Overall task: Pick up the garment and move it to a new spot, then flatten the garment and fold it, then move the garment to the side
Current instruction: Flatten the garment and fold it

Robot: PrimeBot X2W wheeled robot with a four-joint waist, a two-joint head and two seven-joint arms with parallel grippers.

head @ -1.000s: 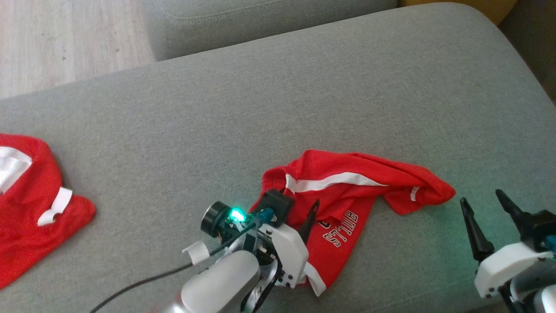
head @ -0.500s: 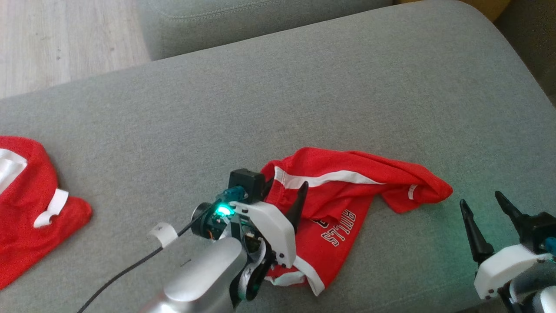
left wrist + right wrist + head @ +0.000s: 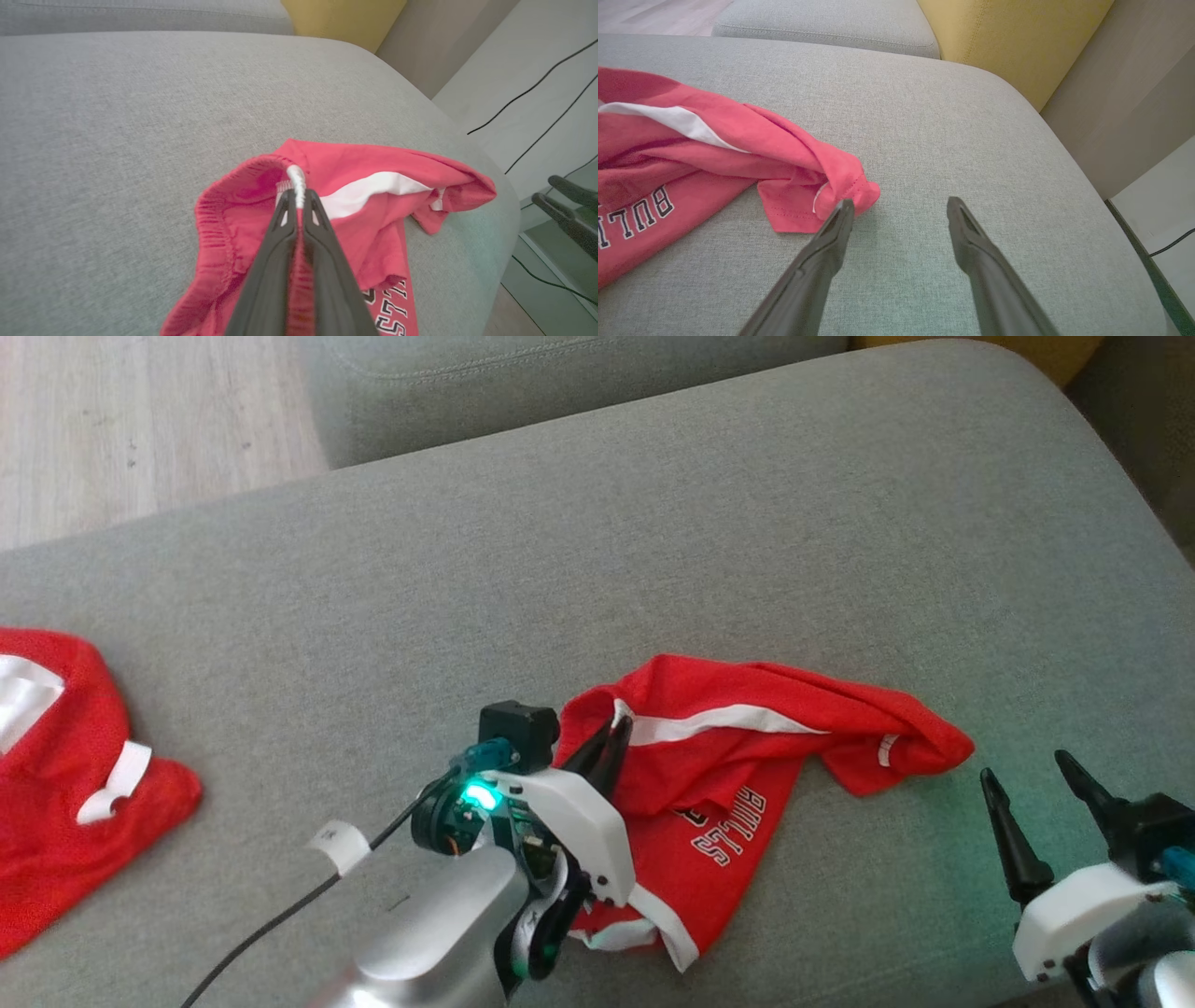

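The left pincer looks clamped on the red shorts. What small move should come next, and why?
Probably lift the left pincer a little. It is shut on the waistband of the red shorts, which lie crumpled on the grey cushion, so raising starts the carry. The right pincer stands open beside the other end, holding nothing.

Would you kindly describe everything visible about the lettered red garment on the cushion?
The red garment looks like soft knit shorts: gathered elastic waistband, white side stripe, white hem trim, white outlined lettering. It lies crumpled and twisted on the grey cushion, unfolded. The left gripper has its jaws shut on the waistband edge.
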